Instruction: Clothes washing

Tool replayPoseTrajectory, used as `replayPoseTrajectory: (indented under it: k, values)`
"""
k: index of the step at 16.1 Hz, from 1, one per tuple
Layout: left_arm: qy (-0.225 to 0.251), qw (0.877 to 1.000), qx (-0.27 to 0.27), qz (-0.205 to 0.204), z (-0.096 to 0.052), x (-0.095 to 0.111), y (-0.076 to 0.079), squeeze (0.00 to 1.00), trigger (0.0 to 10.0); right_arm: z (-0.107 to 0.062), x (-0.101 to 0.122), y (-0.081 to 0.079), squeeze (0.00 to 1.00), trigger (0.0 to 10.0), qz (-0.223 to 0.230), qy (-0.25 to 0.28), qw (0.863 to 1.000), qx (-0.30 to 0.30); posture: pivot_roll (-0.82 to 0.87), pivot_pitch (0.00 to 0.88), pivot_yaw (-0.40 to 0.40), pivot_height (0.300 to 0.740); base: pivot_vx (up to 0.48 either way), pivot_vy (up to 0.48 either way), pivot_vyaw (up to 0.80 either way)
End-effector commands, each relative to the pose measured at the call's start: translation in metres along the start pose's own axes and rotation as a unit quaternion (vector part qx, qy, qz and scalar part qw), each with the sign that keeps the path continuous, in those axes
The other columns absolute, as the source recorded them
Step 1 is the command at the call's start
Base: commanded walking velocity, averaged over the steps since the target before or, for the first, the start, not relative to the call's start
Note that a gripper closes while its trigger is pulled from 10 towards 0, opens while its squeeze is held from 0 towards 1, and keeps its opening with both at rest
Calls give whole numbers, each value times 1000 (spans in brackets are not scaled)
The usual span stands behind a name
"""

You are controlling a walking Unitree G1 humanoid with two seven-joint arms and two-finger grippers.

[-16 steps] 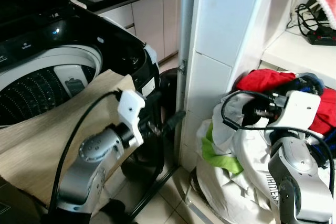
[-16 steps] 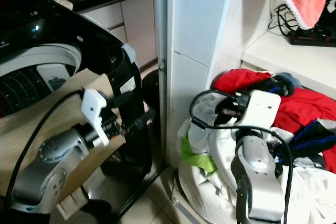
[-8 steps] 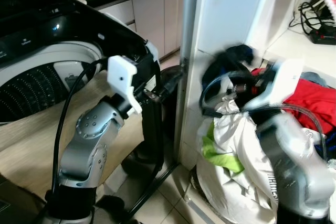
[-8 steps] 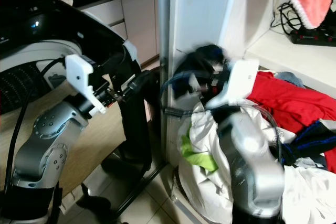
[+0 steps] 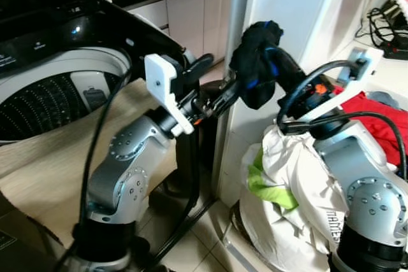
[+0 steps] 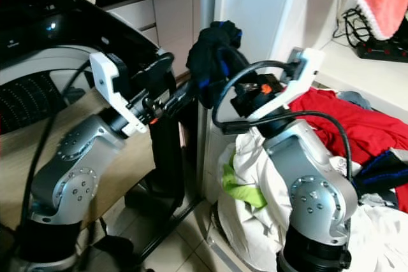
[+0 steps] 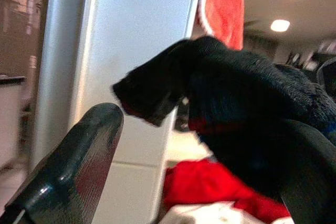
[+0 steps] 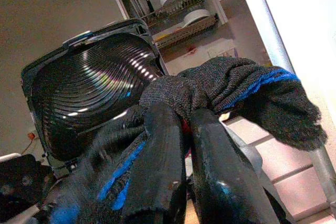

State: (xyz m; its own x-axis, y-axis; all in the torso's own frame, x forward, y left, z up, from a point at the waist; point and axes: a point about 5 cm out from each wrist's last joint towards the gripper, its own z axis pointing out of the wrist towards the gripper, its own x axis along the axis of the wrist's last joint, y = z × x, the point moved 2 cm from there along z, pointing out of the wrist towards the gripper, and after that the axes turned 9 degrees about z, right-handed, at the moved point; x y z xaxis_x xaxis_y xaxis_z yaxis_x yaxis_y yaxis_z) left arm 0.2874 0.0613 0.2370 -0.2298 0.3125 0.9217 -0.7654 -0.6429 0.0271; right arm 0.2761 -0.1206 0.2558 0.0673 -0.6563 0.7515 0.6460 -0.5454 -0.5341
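The right gripper (image 8: 181,145) has its jaws pinched together on a dark garment (image 5: 256,62), black knit with blue trim, held up in the air in front of the white pillar (image 5: 280,4). The cloth drapes over and down both sides of those jaws, so the grip sits somewhere near the middle of the piece, with loose ends hanging free.

The left gripper (image 7: 199,145) reaches in from the other side with its jaws spread wide, one finger (image 7: 79,150) clear of the cloth and the other lying under it. The garment is right at the mouth of these jaws, perhaps touching the far one, but they have not closed on it.

It looks light, limp and a little fuzzy, so it should not slip readily, yet it will sag and swing and offers no firm edge. A pinch on a thick bunched fold looks safer than one on a thin hanging corner, which could pull out.

The open washer drum (image 5: 57,97) lies to the left of the left jaws. The laundry heap (image 5: 299,183) of white, green and red clothes sits beneath the right jaws.
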Motion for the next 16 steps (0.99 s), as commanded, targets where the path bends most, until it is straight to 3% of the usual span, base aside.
replayPoseTrajectory:
  k: [1,2,4,5,6,9,13,15,16]
  values:
    - [12,999,5,-39,-1,2,0,1000,10000,3,0,-3,0,0,5,-9,1000,13,-87,0,4,740,0,0,0]
    - [26,996,10,-84,-2,3,0,1000,10000,3,0,-3,0,0,7,-10,1000,14,-88,0,5,740,0,0,0]
    - [39,992,16,-121,-3,3,-1,1000,10000,2,-1,-4,0,0,5,-16,1000,15,-91,0,7,740,0,0,0]
    - [47,985,27,-163,-5,4,-5,1000,10000,1,-1,-5,0,0,5,-22,1000,17,-92,0,10,740,0,0,0]
    - [47,984,31,-169,-5,4,-7,1000,10000,0,-1,-5,0,0,6,-22,1000,18,-92,0,10,740,0,0,0]
    - [115,952,88,-270,-15,13,-28,1000,10000,-1,-2,-5,0,0,7,-23,1000,19,-92,0,13,740,0,0,0]
    - [124,939,68,-312,-22,16,-27,1000,10000,-2,-1,-4,0,0,6,-24,1000,15,-90,0,14,740,0,0,0]
    - [67,955,33,-286,-17,8,-13,1000,10000,-1,-3,-5,0,0,6,-27,999,20,-90,0,14,740,0,0,0]
    - [17,968,27,-249,-12,-4,-5,1000,10000,-1,-6,-8,0,0,3,-35,999,26,-90,0,14,740,0,0,0]
